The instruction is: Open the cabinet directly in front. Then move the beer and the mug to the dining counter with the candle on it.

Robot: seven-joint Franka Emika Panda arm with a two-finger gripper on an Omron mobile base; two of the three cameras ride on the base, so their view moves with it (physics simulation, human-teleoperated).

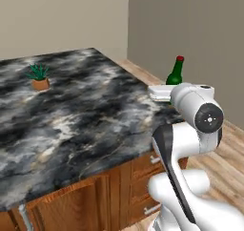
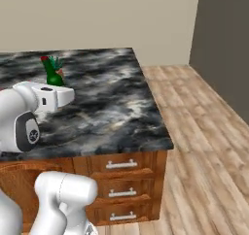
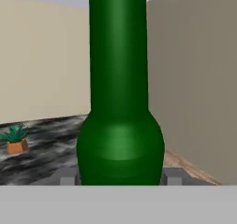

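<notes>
On the dining counter (image 1: 86, 115) a potted plant (image 1: 38, 77) stands far left, while at the right edge the gripper (image 3: 119, 177) holds the upright, unlabelled green beer (image 3: 119, 102) between its fingertips (image 3: 67, 177), red cap up.

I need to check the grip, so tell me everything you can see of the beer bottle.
The beer is a glossy dark-green glass bottle with a slim neck and red cap, standing upright. The gripper holds it, a fingertip showing on each side of the body. It sits over the dining counter; whether its base touches the marble is hidden.
</notes>
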